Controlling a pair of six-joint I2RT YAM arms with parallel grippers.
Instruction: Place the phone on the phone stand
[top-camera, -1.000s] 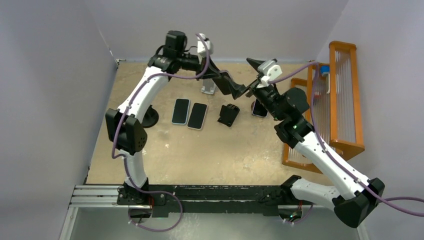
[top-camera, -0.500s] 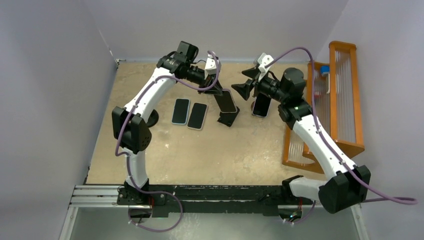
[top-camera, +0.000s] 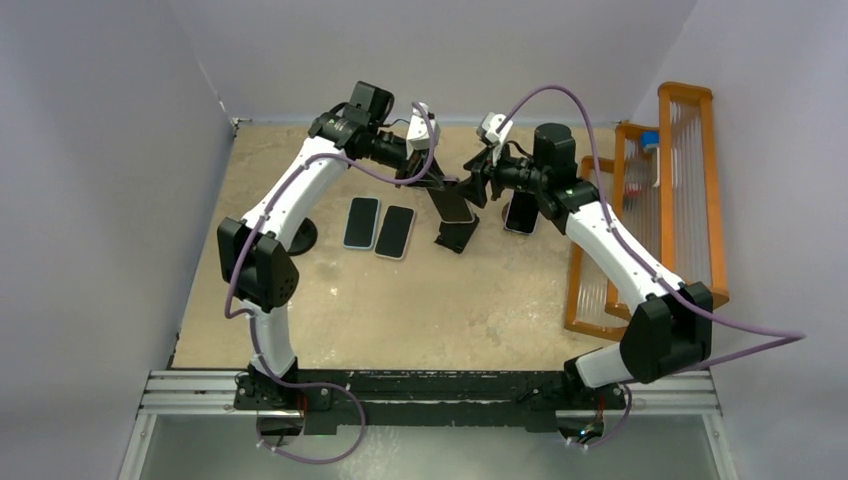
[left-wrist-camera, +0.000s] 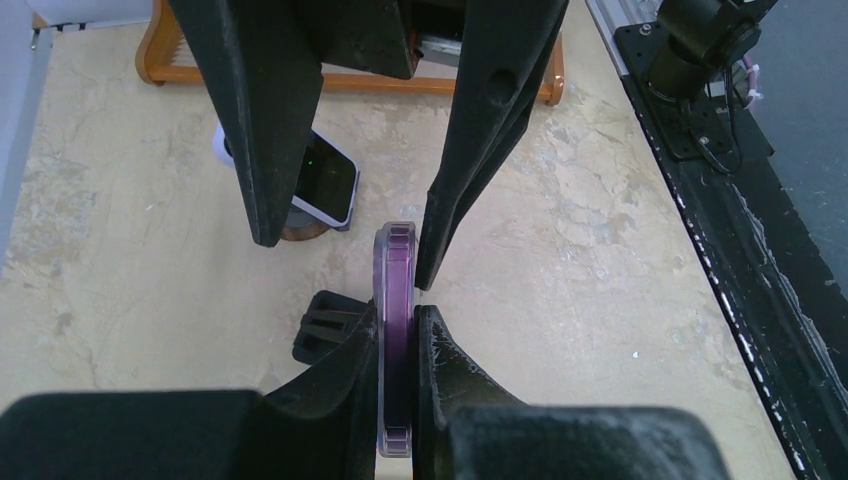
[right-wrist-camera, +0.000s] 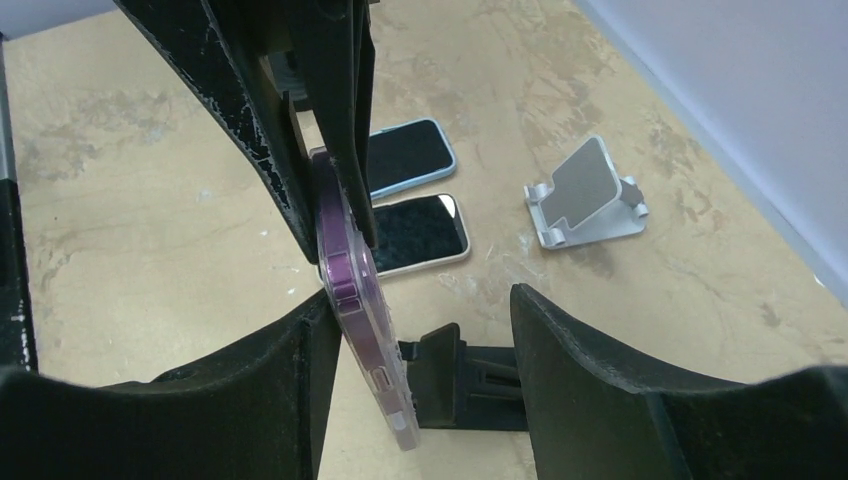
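**A:** Where is the phone being held at this moment?

**B:** The left pincer is clamping the purple-cased phone across its two flat faces. The phone is hanging in the air over the far half of the table and is showing edge-on to the left wrist camera.

**A:** What is standing beneath it?

**B:** The black phone stand is sitting on the table right under the phone's lower end. I cannot tell whether the two are touching.

**A:** What is the other arm doing?

**B:** The right pincer is reaching in from the opposite side with its jaws apart, straddling the phone. One finger is lying just beside one face of the phone. The other is standing clear, with a plain gap showing.

**A:** What else is lying around?

**B:** A blue-cased phone and a pale-cased phone are lying flat side by side on the left arm's side of the black stand. A silver stand is sitting nearer the far wall. A fourth phone is leaning on a round base, and a wooden rack is standing along the right edge.
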